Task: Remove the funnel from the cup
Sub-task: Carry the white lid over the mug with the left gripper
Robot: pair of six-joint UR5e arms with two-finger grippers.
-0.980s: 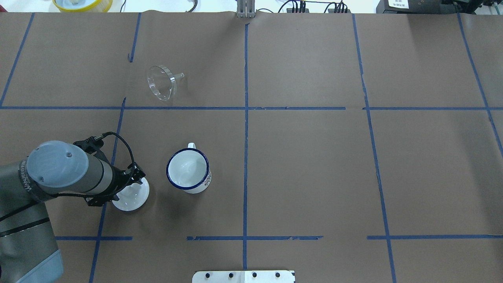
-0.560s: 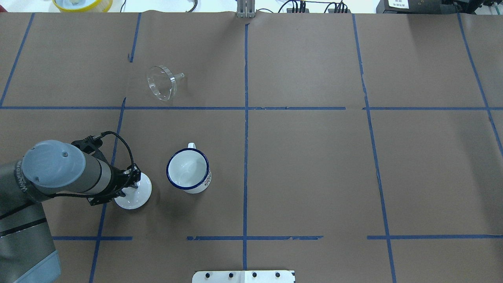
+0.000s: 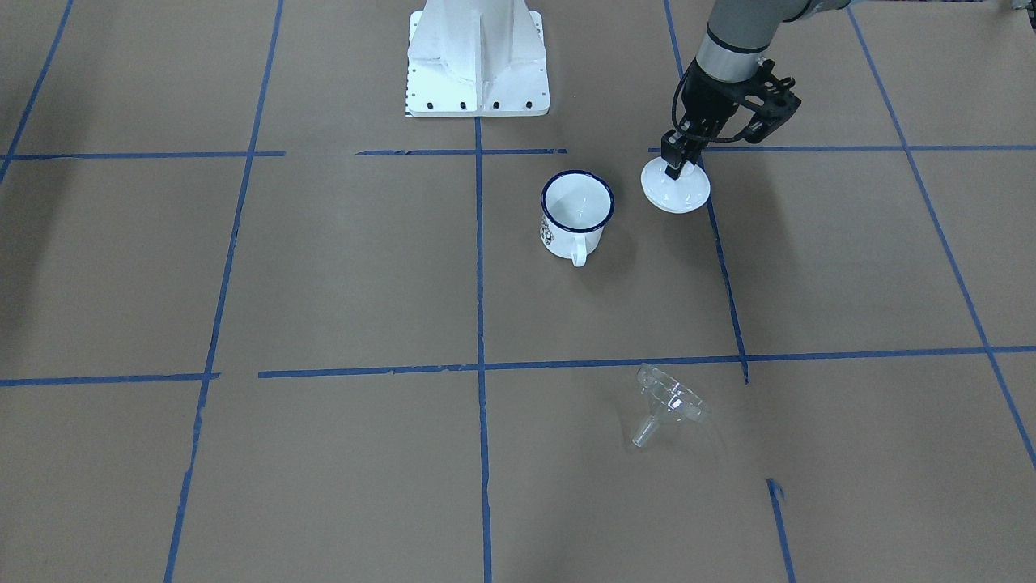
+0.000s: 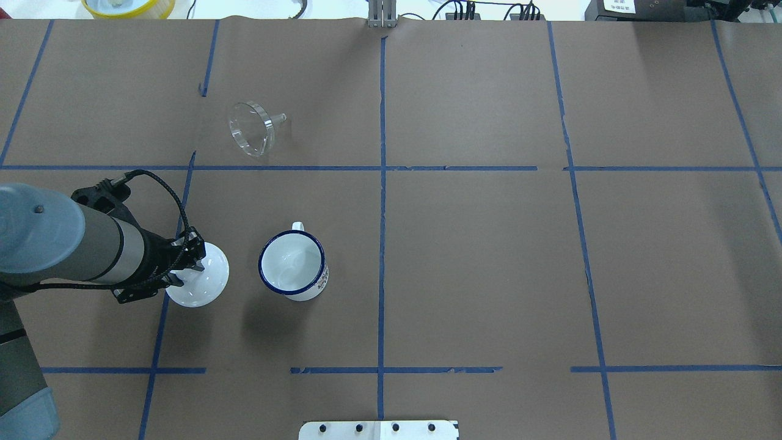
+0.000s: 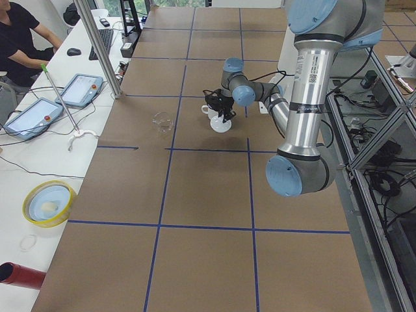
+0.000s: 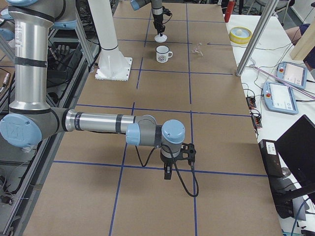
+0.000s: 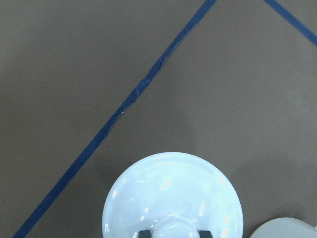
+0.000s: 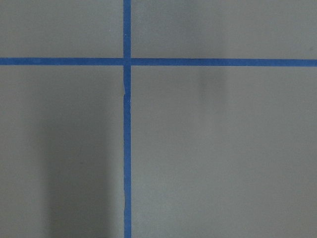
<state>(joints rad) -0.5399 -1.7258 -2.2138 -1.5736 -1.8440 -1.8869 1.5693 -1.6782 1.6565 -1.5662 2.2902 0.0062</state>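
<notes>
The funnel (image 4: 250, 128), clear plastic, lies on its side in the upper left of the overhead view. Its wide mouth is turned toward the lower left and its short spout points right. It rests on the brown paper (image 4: 489, 244) just above a horizontal strip of blue tape (image 4: 287, 168), out of the cup and well apart from it.

The cup (image 4: 292, 266), white enamel with a dark blue rim, stands upright and empty below that strip, left of centre, with its handle toward the top of the frame.

Just left of the cup, not touching it, is a white round lid (image 4: 198, 284), partly over a vertical tape line. My left gripper (image 3: 673, 166) holds it from above and is rising. In the left wrist view my two dark fingers (image 7: 143, 232) sit closed against either side of the lid's knob (image 7: 173, 225). The lid clears the paper.

My right gripper (image 6: 168, 174) hangs over the paper at the far end of the table, low in the centre of the right side view, near a crossing of tape lines. Its jaws stand wide open.
</notes>
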